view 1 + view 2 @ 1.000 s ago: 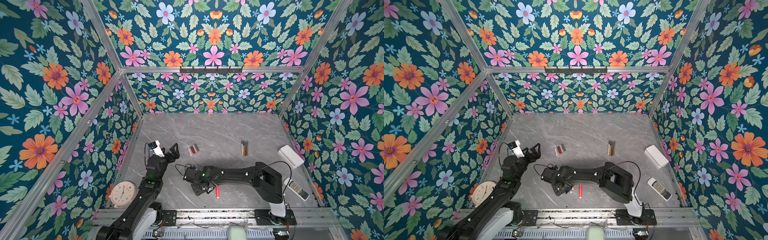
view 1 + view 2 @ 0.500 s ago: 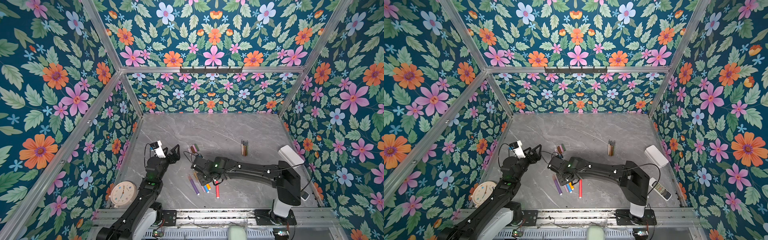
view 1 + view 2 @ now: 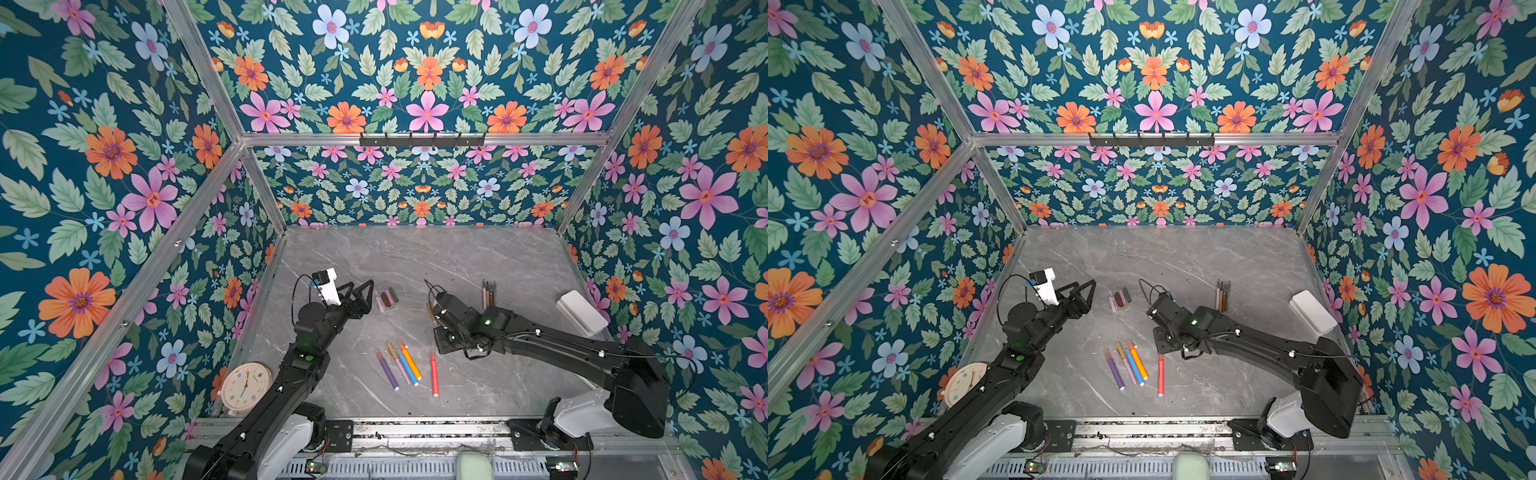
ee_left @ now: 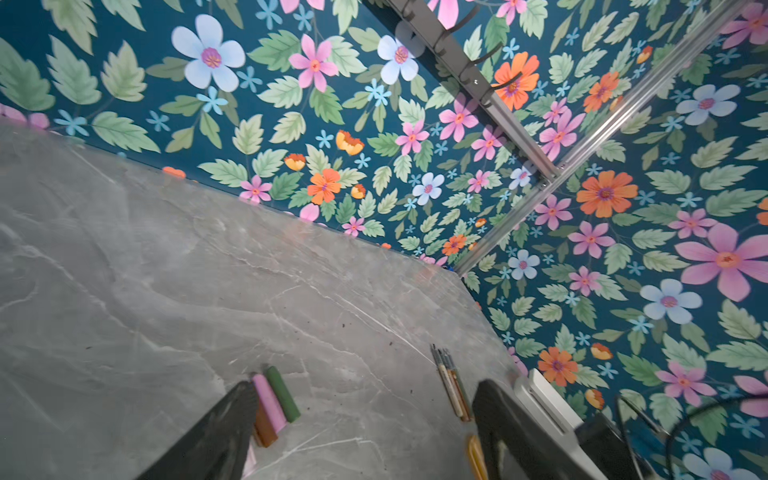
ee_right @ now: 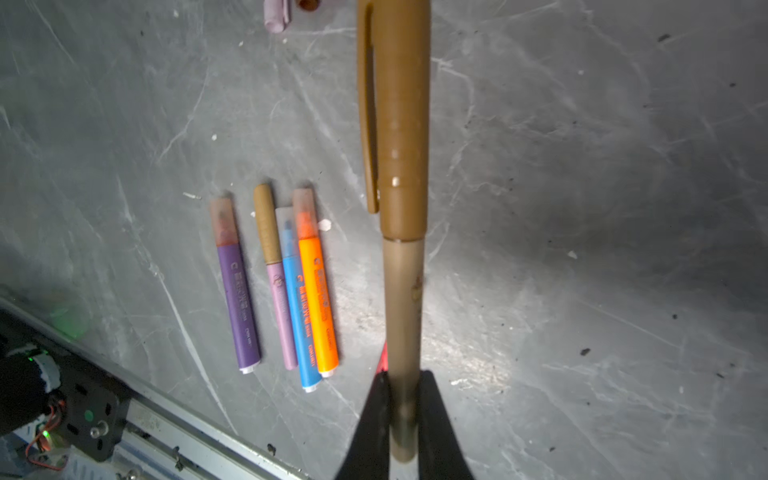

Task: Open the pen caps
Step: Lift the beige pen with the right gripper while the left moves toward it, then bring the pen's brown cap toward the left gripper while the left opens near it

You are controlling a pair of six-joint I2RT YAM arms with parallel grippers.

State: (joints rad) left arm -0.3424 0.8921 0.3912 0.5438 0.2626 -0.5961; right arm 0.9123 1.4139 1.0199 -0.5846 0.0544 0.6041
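left gripper [image 3: 360, 287]: spread, just left of loose caps [image 3: 387, 297]
right gripper [image 5: 404, 376]: pinching brown pen [image 5: 402, 299], cap [image 5: 401, 124] on
near middle: four pens [image 3: 405, 366] lying side by side

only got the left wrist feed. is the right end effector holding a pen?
Observer: Yes. The right end effector is shut on a gold pen, gripping the barrel.
Operator: cap off yet?
Observer: No, the gold cap is on the pen.
Operator: other capped pens around?
Observer: Four lie side by side on the table: purple pen, pink pen, blue pen, orange pen, with a red pen beside them.
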